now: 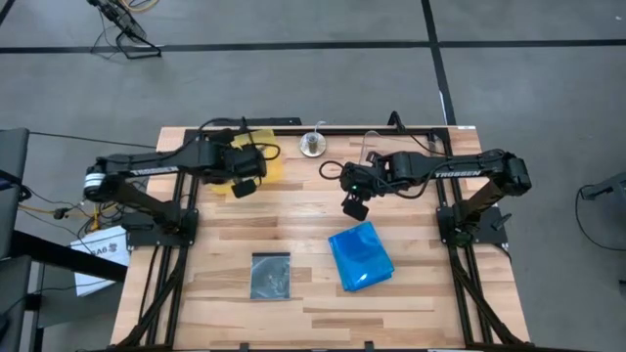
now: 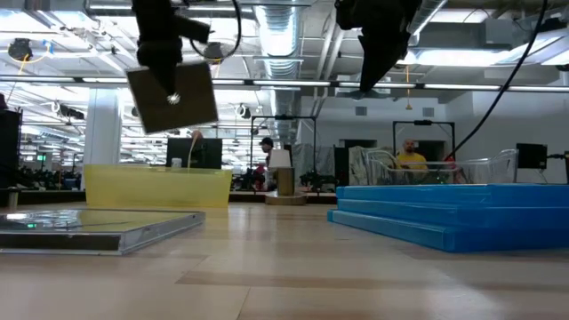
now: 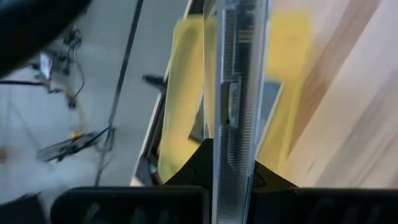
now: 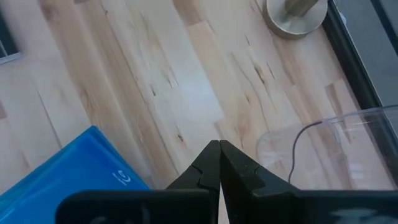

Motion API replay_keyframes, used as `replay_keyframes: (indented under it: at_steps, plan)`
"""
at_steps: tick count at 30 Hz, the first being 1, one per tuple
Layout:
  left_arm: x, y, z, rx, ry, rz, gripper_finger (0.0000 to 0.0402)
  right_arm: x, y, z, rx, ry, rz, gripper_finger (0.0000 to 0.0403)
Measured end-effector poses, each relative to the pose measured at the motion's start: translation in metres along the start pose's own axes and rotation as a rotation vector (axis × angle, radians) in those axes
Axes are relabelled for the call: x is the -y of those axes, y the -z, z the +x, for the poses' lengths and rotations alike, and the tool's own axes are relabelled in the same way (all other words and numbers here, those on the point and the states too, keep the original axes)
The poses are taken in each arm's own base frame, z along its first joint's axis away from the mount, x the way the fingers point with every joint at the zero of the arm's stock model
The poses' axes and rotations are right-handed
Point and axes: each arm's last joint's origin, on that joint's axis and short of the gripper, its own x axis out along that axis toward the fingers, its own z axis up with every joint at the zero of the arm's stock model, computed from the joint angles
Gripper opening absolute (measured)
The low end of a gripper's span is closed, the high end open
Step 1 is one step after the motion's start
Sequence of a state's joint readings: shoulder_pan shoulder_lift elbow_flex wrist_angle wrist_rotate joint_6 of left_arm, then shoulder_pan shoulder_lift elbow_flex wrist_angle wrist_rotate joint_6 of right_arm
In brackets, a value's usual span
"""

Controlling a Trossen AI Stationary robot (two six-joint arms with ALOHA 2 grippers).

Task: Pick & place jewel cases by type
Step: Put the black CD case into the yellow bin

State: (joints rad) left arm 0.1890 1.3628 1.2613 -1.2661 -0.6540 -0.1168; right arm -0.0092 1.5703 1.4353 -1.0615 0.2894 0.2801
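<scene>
From above, the left hand (image 1: 243,176) hung over the yellow tray (image 1: 266,164) at the back of the counter (image 1: 313,293). The right hand (image 1: 354,203) hovered over bare wood, just behind the blue jewel cases (image 1: 361,256). A grey jewel case (image 1: 271,275) lay flat nearer the front, left of the blue ones.

At counter level, the left hand (image 2: 167,55) was clamped on a smoky grey case (image 2: 173,96), which hung tilted above the tray (image 2: 156,188). The blue cases (image 2: 453,213) sat stacked on the right.

The left wrist camera saw the held case (image 3: 233,124) edge-on between its fingers, the tray (image 3: 180,93) beyond.

The right wrist camera showed its fingers (image 4: 208,168) pressed together, empty, with a clear bin (image 4: 336,149) nearby.
</scene>
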Motion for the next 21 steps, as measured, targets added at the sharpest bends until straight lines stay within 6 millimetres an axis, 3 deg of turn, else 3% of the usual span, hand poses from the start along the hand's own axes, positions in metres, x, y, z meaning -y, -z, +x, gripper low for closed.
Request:
replay_keyframes:
  at_steps: [12, 17, 21]
  plan:
    - [0.017, -0.020, 0.065, -0.249, -0.067, 0.125, 0.0000, 0.000, 0.000, 0.000, 0.000, 0.000, 0.000, 0.0000]
    - [0.024, -0.005, 0.095, -0.271, -0.067, 0.111, 0.0000, 0.000, 0.000, 0.000, 0.000, 0.000, 0.000, 0.0000]
    - [0.022, 0.008, 0.105, -0.211, -0.073, 0.088, 0.0000, 0.000, 0.000, 0.000, 0.000, 0.000, 0.000, 0.0000]
